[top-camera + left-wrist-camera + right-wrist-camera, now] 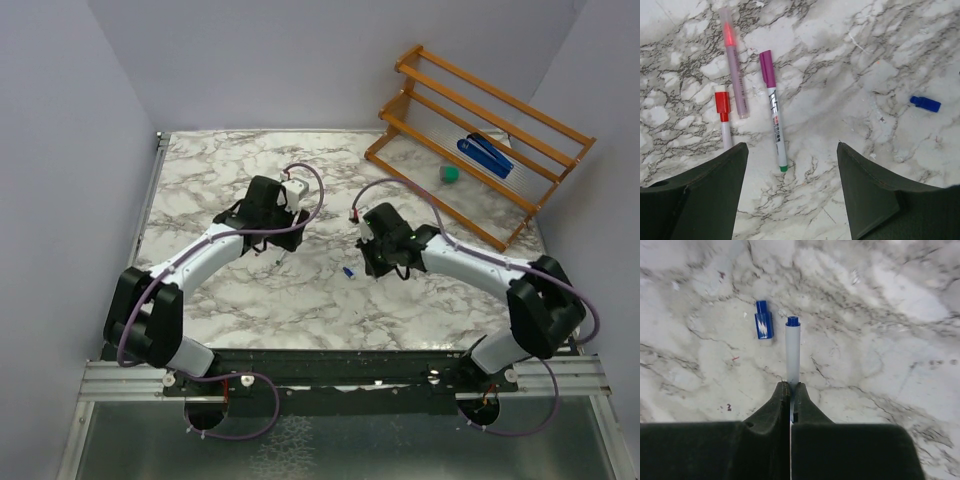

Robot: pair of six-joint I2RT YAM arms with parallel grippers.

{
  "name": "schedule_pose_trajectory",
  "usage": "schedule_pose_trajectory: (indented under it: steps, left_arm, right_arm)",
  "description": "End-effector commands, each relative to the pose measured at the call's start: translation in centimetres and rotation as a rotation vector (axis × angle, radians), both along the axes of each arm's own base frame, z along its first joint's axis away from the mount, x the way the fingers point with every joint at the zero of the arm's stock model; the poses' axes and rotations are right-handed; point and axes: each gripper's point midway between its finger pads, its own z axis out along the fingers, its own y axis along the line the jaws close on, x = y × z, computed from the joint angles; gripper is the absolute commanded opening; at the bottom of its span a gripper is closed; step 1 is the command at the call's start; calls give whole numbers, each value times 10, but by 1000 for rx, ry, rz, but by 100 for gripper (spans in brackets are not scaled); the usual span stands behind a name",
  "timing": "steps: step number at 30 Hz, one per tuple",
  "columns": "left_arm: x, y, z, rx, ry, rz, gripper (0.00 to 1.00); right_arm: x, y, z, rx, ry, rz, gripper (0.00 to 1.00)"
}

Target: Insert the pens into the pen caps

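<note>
My right gripper (791, 385) is shut on a pale grey pen (793, 347) with a blue end that points away from me, held just above the marble table. A small blue pen cap (763, 326) lies on the table just left of the pen's tip; it also shows in the top view (349, 271) and in the left wrist view (925, 103). My left gripper (790, 150) is open and empty above three pens: a pink see-through one (735, 65), one with a purple cap (774, 110) and one with a red cap (724, 117).
A wooden rack (480, 135) stands at the back right with a big blue stapler-like object (485, 155) and a small green block (450, 174) on it. Grey walls close the left, back and right sides of the table (210, 170).
</note>
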Motion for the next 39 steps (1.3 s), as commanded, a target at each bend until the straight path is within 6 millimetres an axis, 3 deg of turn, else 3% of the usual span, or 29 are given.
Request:
schedule_pose_trajectory:
  steps: [1, 4, 6, 8, 13, 19, 25, 32, 39]
  left_arm:
    - [-17, -29, 37, -126, -145, -208, 72]
    - [-36, -45, 63, -178, -301, -355, 72]
    - [-51, -50, 78, -207, -411, -448, 71]
    - [-67, -54, 94, -230, -553, -542, 72]
    - [-88, -49, 122, -210, -799, -623, 75]
    - [-99, -44, 124, -60, -933, -655, 76]
    - [-99, -46, 120, 104, -1032, -700, 77]
    - [-102, -55, 110, 171, -1072, -745, 77]
    - [-109, -65, 111, 148, -1093, -792, 77]
  right_arm:
    - [21, 8, 88, 155, -152, -19, 0]
    - [17, 33, 139, 358, -176, 22, 0]
    - [7, 50, 159, 498, -115, 48, 0]
    - [-8, 65, 165, 598, 3, 92, 1]
    - [-47, 80, 150, 671, 299, 168, 0]
    - [-71, 77, 160, 729, 420, 185, 0]
    - [-101, 84, 173, 876, 666, 183, 0]
    - [-102, 92, 220, 1013, 686, 267, 0]
    - [-102, 95, 220, 1062, 723, 265, 0]
